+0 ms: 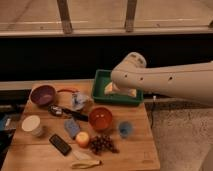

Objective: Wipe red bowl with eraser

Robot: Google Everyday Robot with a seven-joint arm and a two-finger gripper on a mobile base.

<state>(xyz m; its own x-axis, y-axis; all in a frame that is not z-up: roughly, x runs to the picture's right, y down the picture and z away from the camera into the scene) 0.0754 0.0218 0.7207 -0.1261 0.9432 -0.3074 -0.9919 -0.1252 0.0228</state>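
- Black eraser (60,144): lies flat near the front edge of the wooden table (137,152), in front and to the left of the red bowl (101,119), and is touched by nothing. The pick-up is judged not yet begun.
- Yellow banana-like item (85,163): set at the front edge, nearer than the red bowl.
- Dark grapes (102,144) and a round yellow-orange fruit (82,139): placed just in front of the red bowl.
- Blue-grey pad (72,127) to the left of the red bowl, and a small blue cup (125,129) to its right.
- Red bowl: stands upright at mid-table. No wiping is recorded, so the grasp, the carry and the wipe all remain.
- Black-handled tool (67,112): laid just left of the red bowl, with a purple bowl (43,94) farther back and left.
- Green tray (101,80): set behind the red bowl at the table's back edge.
- Gripper (119,90): held over the green tray under the white arm (165,80), well apart from the eraser. Its jaws are taken as spread, and nothing is seen between them.
- Room: a dark wall and a pale railed ledge are seen beyond, with speckled flooring to the right.
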